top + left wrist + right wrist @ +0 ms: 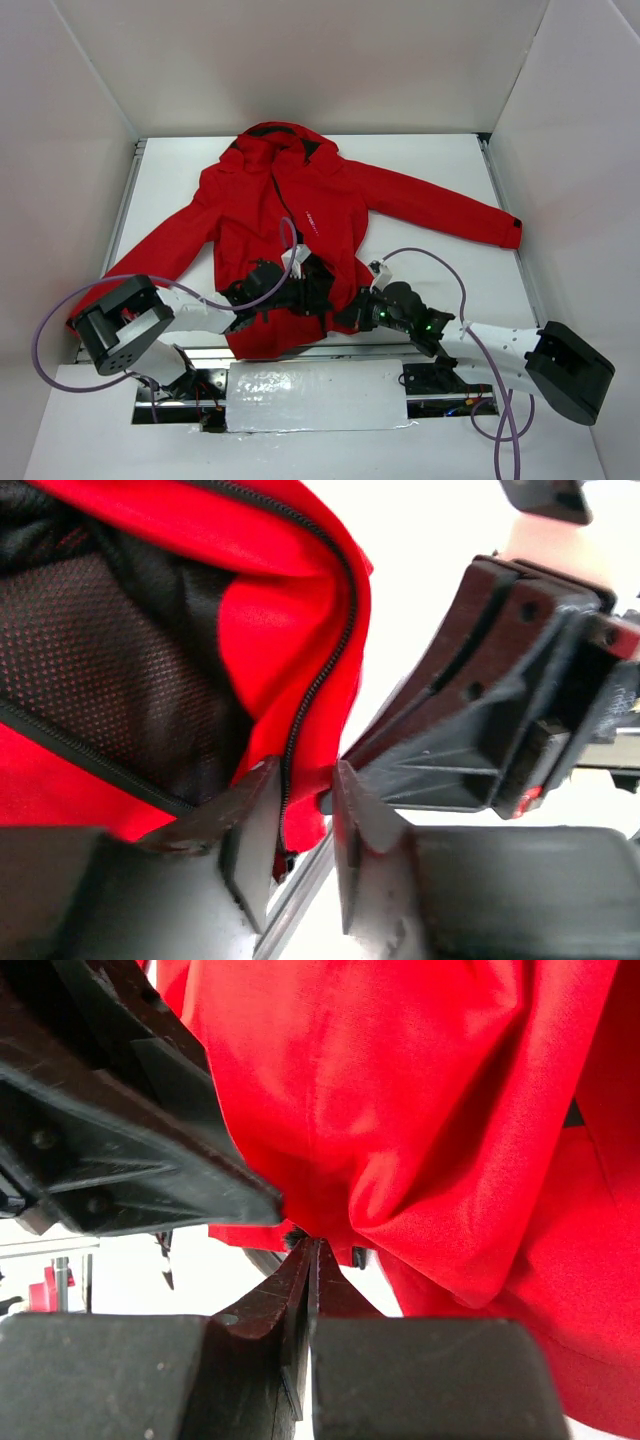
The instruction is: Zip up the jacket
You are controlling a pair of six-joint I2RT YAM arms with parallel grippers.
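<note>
The red jacket (262, 200) lies flat on the white table, hood at the far end, hem toward the arms, and its front is open near the hem. My left gripper (305, 285) sits over the lower front. In the left wrist view, the left gripper (303, 780) is closing on the jacket's (285, 590) front edge, with the dark zipper teeth (300, 720) running between the fingers. My right gripper (358, 308) is just right of it at the hem. In the right wrist view, the right gripper (312, 1245) is pinched shut on the jacket's (420, 1110) bottom edge.
White walls enclose the table on three sides. A metal rail (210, 352) and a silvery cover (315, 395) run along the near edge. Purple cables (440, 262) loop above both arms. The jacket's sleeves (450, 212) spread out to either side.
</note>
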